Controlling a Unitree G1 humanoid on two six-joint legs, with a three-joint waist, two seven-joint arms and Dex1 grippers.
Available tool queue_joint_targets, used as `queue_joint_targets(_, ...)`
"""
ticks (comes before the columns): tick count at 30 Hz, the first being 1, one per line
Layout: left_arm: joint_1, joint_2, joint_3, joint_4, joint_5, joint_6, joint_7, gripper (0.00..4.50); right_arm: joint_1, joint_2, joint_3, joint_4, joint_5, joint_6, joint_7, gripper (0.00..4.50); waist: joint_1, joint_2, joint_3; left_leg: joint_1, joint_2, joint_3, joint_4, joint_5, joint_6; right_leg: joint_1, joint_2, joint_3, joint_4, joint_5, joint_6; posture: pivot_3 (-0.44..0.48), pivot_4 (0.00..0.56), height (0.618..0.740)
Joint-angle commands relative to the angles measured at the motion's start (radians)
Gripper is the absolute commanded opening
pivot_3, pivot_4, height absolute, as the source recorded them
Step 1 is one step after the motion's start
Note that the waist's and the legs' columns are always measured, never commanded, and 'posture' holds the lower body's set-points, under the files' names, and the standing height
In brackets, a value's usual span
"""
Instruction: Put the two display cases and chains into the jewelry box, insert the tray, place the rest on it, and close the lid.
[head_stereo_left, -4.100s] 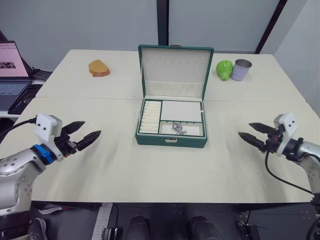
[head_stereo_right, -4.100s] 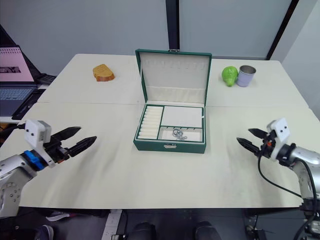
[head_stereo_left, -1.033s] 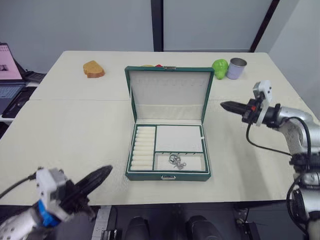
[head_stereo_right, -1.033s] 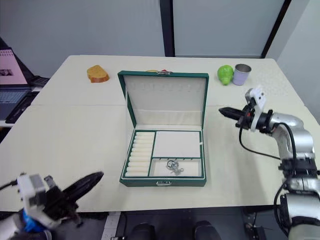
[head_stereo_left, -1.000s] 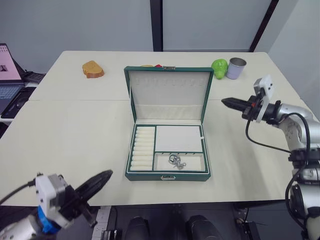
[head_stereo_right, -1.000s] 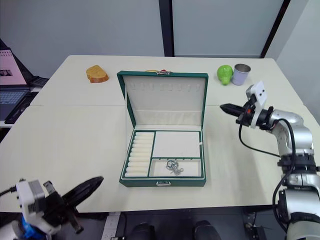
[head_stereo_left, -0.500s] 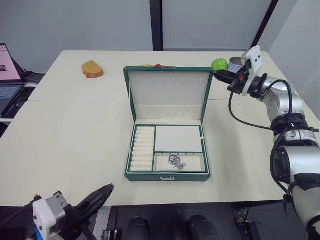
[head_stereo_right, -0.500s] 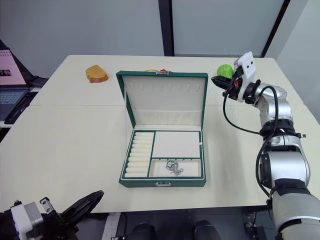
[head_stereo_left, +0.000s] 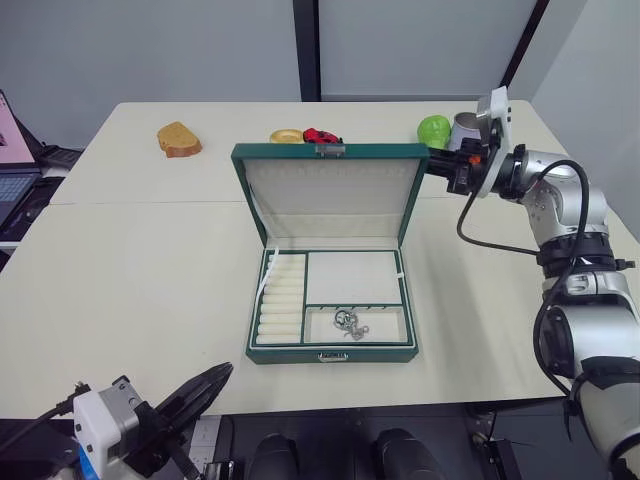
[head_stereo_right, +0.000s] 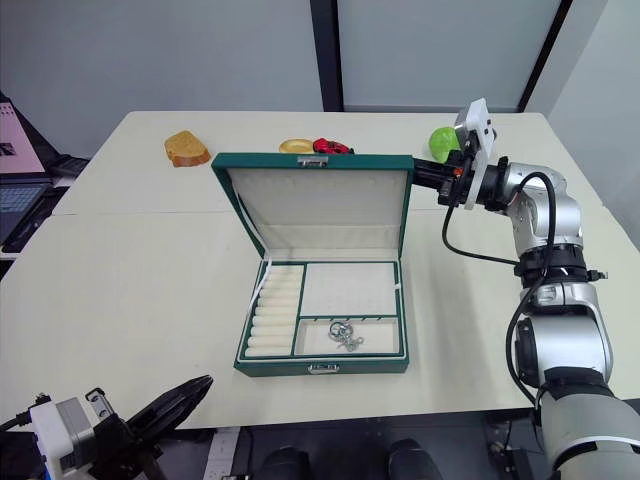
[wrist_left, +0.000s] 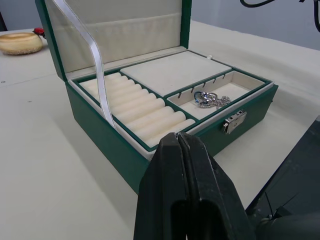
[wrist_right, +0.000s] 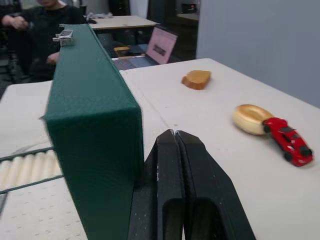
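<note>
The dark green jewelry box stands mid-table with the tray seated in it. A silvery heap of jewelry, the rest, lies in the tray's front compartment. The display cases and chains are hidden. The cream-lined lid stands open, leaning a little forward. My right gripper is shut, its fingertips against the lid's green back at the upper right corner. My left gripper is shut and holds nothing, low at the table's near left edge, pointing at the box's front.
Behind the box lie a doughnut and a red toy car. A bread slice sits at the back left, a green fruit and a tin cup at the back right. A laptop lies off the table's left. A person shows in the right wrist view.
My right gripper has swung left from beside the box to the lid's back corner, and the lid has tipped slightly forward. The left gripper has moved from left of the box to the near edge.
</note>
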Motion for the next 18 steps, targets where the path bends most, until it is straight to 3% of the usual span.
queue_joint_targets(1,0.017,0.015,0.000,-0.031,-0.016,-0.007,0.002,0.00,0.019,-0.029,-0.003,-0.134,0.054,0.079,0.028,0.02,0.000,0.000,0.000,0.000,0.000,0.000,0.000,0.000,0.000,0.000,0.000,0.000,0.000,0.000,0.000,0.000,0.150,0.740)
queue_joint_targets(18,0.022,0.055,0.011,-0.029,-0.049,0.034,0.035,0.00,0.087,-0.085,0.010,-0.221,0.069,0.132,0.027,0.02,0.000,0.000,0.000,0.000,0.000,-0.001,0.000,-0.002,0.004,0.000,0.000,0.000,0.000,0.000,0.000,0.000,0.150,0.740)
